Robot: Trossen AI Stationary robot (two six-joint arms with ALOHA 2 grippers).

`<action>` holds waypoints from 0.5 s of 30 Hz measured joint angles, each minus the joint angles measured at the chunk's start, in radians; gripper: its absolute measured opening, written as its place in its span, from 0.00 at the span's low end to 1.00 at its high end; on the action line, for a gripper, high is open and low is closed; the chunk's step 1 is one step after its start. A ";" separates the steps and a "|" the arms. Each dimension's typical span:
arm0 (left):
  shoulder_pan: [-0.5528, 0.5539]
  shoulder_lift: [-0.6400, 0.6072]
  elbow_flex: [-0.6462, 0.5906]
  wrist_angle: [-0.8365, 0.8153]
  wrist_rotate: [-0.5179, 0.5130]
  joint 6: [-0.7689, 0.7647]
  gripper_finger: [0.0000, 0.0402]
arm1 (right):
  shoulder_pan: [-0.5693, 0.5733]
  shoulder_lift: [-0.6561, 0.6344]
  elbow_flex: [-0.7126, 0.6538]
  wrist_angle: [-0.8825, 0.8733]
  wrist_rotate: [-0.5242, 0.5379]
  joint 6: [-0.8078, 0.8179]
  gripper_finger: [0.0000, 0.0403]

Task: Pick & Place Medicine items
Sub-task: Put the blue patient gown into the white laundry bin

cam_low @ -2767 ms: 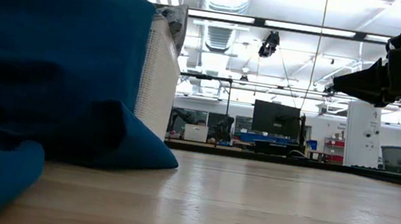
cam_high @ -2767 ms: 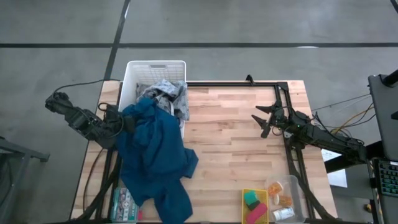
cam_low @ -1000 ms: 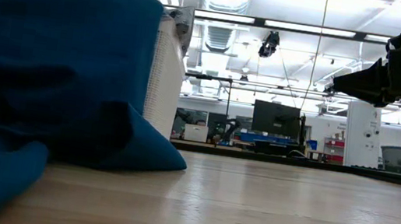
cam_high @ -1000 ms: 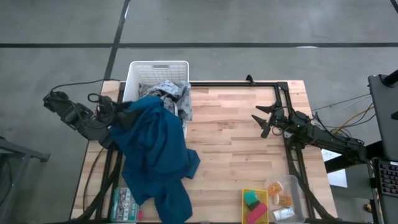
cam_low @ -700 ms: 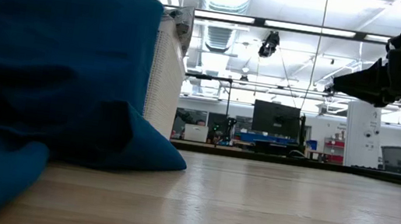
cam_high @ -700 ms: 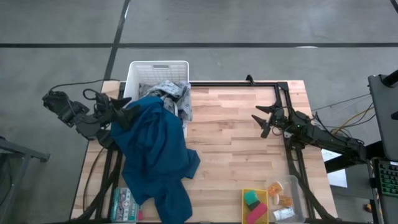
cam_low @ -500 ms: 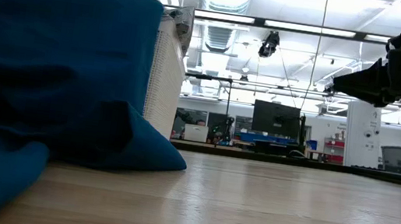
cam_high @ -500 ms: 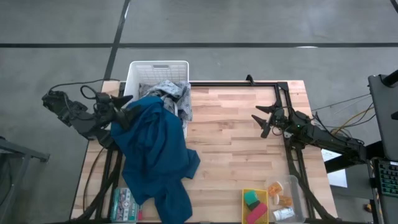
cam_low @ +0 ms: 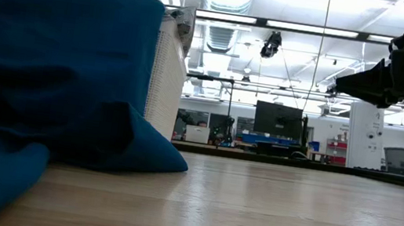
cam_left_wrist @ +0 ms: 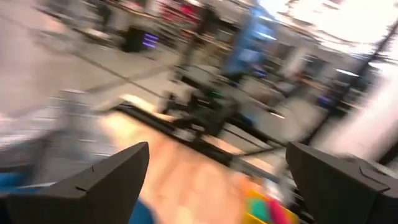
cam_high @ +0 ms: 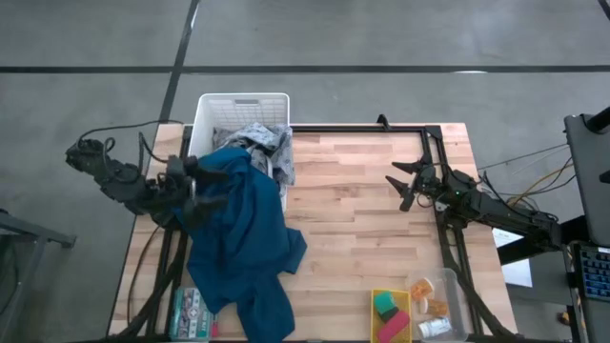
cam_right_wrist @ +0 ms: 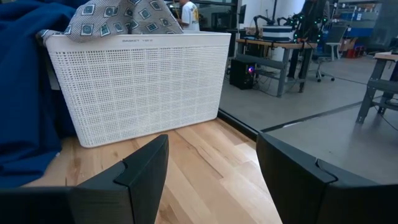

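The medicine items lie in a clear tub (cam_high: 448, 286) at the table's near right corner: a small white carton (cam_high: 434, 327) and tiny orange pieces (cam_high: 437, 307). My left gripper (cam_high: 202, 181) hovers open over the left edge of a blue cloth (cam_high: 238, 238), at the far left of the table. In its blurred wrist view, nothing sits between its fingers (cam_left_wrist: 217, 186). My right gripper (cam_high: 404, 186) stands open above the table's right side, far from the tub and pointing at the white basket (cam_right_wrist: 143, 81).
The white basket (cam_high: 238, 119) with patterned cloth stands at the far left, with the blue cloth draped from it down to the near edge. A flat green-and-white box (cam_high: 189, 314) peeks out beneath the cloth. A yellow tray (cam_high: 391, 297) with green and pink blocks sits beside the tub.
My left gripper has risen and swung toward the table's right, out over the blue cloth's edge, rolling about its own axis as it went. It has opened. The cloth and basket have kept their places.
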 joint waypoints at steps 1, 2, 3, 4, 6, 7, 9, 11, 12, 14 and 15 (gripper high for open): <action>0.000 0.007 0.000 0.021 0.058 0.002 0.96 | 0.000 0.000 0.000 0.000 0.000 0.000 0.59; 0.000 0.015 0.000 0.037 0.116 0.002 0.96 | 0.000 0.000 0.000 0.000 0.000 0.000 0.59; -0.001 0.023 0.000 0.044 0.167 0.000 0.96 | 0.000 0.000 0.000 0.000 0.000 0.000 0.59; -0.001 0.032 0.000 0.048 0.208 -0.010 0.96 | 0.000 0.000 0.000 0.000 0.000 0.000 0.59; -0.001 0.050 0.000 0.046 0.260 -0.049 0.96 | 0.000 0.000 0.000 0.000 0.000 0.000 0.59; -0.001 0.060 0.000 0.044 0.273 -0.081 0.96 | 0.000 0.000 0.000 0.000 0.000 0.000 0.59; -0.001 0.084 0.000 0.042 0.278 -0.166 0.96 | 0.000 0.000 0.000 0.000 0.000 0.000 0.59; -0.001 0.112 -0.001 0.041 0.281 -0.259 0.96 | 0.000 0.000 0.000 0.000 0.000 0.000 0.59; -0.001 0.125 -0.001 0.040 0.281 -0.304 0.96 | 0.000 0.000 0.000 0.000 0.000 0.000 0.59; -0.001 0.154 -0.001 0.030 0.281 -0.376 0.95 | 0.000 0.000 0.000 0.000 0.000 0.000 0.59; -0.001 0.170 -0.001 0.024 0.281 -0.405 0.95 | 0.000 0.000 0.000 0.000 0.000 0.000 0.59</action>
